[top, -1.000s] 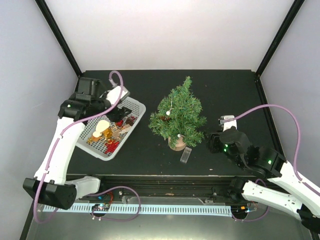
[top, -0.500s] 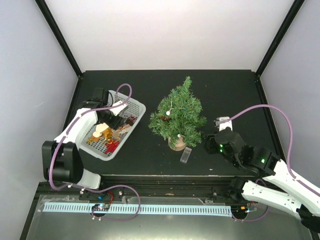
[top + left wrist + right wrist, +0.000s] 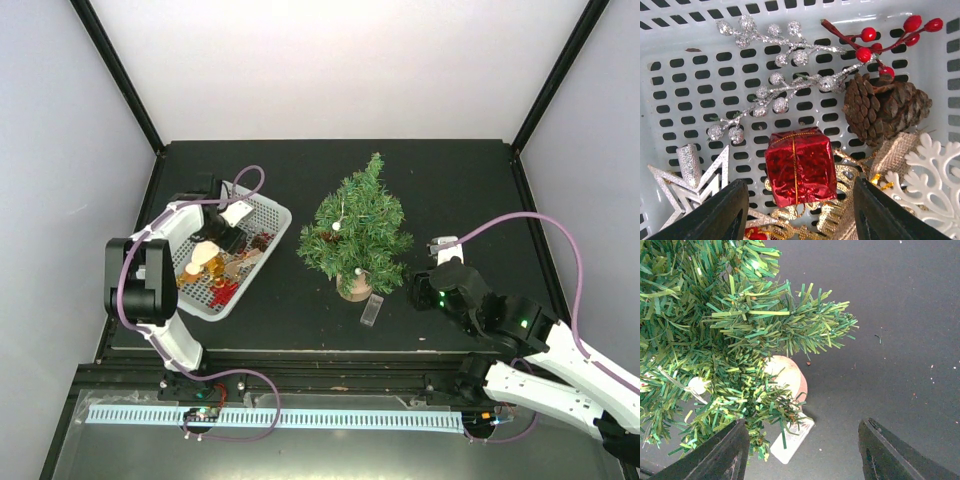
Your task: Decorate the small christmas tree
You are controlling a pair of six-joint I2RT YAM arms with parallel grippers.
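Note:
The small christmas tree (image 3: pixel 357 230) stands mid-table on its round wooden base (image 3: pixel 353 287). It fills the upper left of the right wrist view (image 3: pixel 730 330). My right gripper (image 3: pixel 418 290) is open and empty just right of the base (image 3: pixel 787 377), fingers high over the table (image 3: pixel 802 450). My left gripper (image 3: pixel 222 235) is open inside the white basket (image 3: pixel 270 213). Its fingers stand on either side of a shiny red gift box (image 3: pixel 800 165), not touching it (image 3: pixel 800 210). A pine cone (image 3: pixel 880 107), silver berry sprig (image 3: pixel 775 80) and red berries (image 3: pixel 880 42) lie beyond.
A white tag (image 3: pixel 371 310) lies on the table in front of the tree base, also in the right wrist view (image 3: pixel 792 440). A white snowflake (image 3: pixel 930 175), a silver star (image 3: pixel 690 185) and gold glitter pieces crowd the basket around the gift box. Walls enclose the dark table.
My left arm has folded back and lowered its gripper into the basket over the gift box. My right gripper has moved a little left, closer to the tree base.

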